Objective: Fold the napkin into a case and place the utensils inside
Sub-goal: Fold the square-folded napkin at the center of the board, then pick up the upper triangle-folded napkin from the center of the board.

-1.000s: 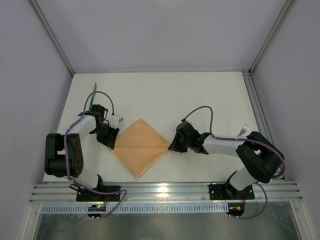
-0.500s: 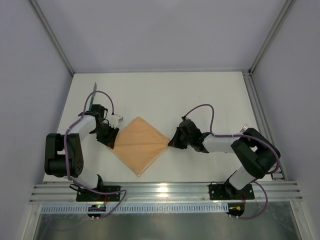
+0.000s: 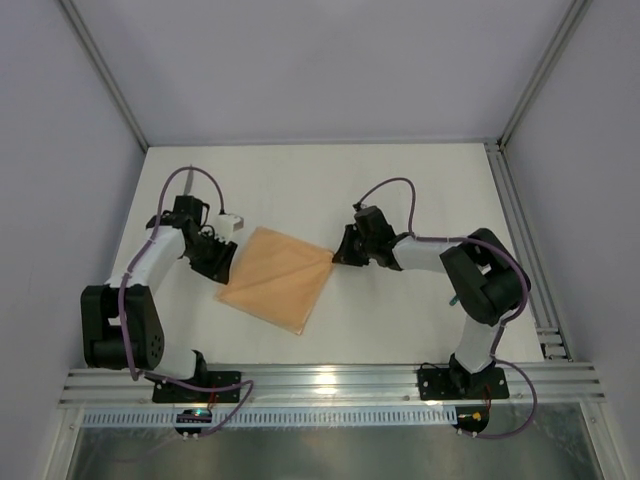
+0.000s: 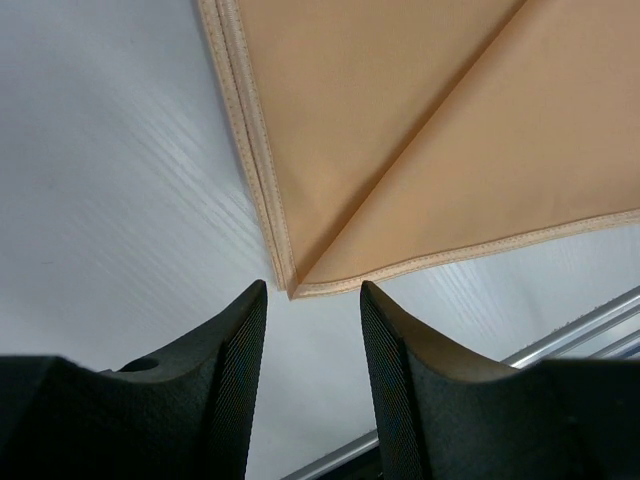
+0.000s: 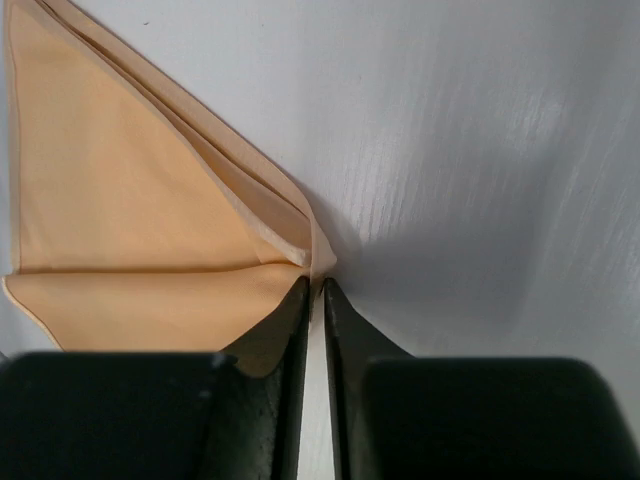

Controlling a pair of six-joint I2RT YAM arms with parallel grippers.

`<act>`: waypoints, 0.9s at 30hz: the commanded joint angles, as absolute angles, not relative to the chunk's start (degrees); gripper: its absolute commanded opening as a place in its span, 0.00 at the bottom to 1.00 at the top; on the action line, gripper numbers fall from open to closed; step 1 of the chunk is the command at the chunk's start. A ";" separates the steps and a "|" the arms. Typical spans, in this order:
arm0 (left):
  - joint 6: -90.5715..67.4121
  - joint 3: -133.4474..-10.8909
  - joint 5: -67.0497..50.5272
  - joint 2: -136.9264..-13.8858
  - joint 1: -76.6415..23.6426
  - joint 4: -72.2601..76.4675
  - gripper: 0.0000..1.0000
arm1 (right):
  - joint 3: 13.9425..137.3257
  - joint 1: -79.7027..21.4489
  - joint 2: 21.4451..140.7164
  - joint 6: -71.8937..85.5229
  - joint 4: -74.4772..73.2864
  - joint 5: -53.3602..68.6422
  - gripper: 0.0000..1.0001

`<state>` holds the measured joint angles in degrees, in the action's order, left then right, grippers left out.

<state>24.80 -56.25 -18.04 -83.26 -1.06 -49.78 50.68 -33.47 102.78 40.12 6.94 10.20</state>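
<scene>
The peach-orange napkin (image 3: 275, 280) lies flat on the white table, folded with a crease, and is turned askew. My right gripper (image 3: 337, 257) is shut on its right corner, and in the right wrist view (image 5: 318, 285) the napkin (image 5: 130, 200) bunches up at the pinched tips. My left gripper (image 3: 225, 268) is open at the napkin's left side. In the left wrist view (image 4: 312, 290) a hemmed corner of the napkin (image 4: 400, 130) lies on the table just at the fingertips (image 4: 250, 300), ungripped. The case is not formed. The knife and fork are mostly hidden from view.
The white table (image 3: 320, 190) is walled on the left, back and right. A metal rail (image 3: 330, 385) runs along the near edge by the arm bases. Purple cables loop over both arms.
The right gripper has pulled the napkin's right corner toward the far side, so the napkin has turned from a diamond to a skewed square. The right arm has swung away from the near edge.
</scene>
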 commanded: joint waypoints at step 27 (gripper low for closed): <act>40.61 -38.95 -11.17 -75.32 -52.62 -26.39 0.73 | 40.96 -34.19 76.91 34.19 -4.40 18.10 0.65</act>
<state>41.54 -40.51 -16.75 -75.22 -48.82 -36.49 41.23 -33.63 79.68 33.15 -5.63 17.04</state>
